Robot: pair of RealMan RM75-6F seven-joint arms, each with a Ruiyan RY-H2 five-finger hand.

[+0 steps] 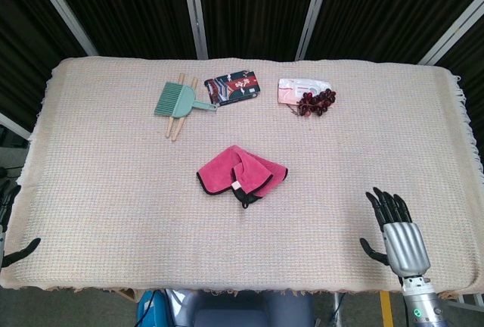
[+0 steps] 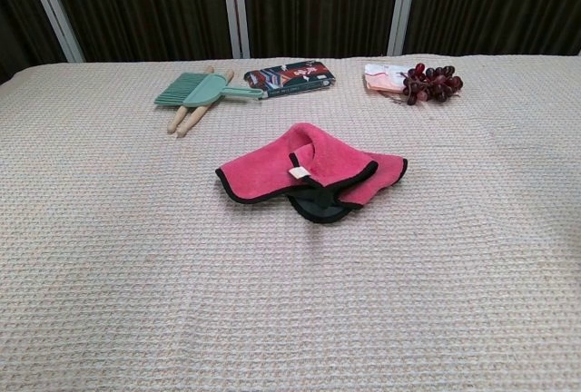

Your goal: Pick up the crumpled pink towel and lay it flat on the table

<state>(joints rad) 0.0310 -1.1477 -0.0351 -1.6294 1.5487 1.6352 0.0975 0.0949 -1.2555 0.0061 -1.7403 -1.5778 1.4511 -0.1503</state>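
Observation:
The crumpled pink towel (image 1: pixel 242 173) with black trim lies folded over itself near the middle of the table; in the chest view the towel (image 2: pixel 309 171) shows a small white tag on top. My right hand (image 1: pixel 395 230) hovers over the table's front right corner, fingers spread and holding nothing, well to the right of the towel. Only dark fingertips of my left hand (image 1: pixel 13 251) show at the table's front left edge, apart from each other and empty. Neither hand appears in the chest view.
At the back of the beige woven tablecloth (image 1: pixel 113 191) lie a green hand brush with wooden sticks (image 1: pixel 178 103), a dark patterned pouch (image 1: pixel 233 88), and a pink packet with dark red grapes (image 1: pixel 308 98). Dark curtains and metal posts stand behind.

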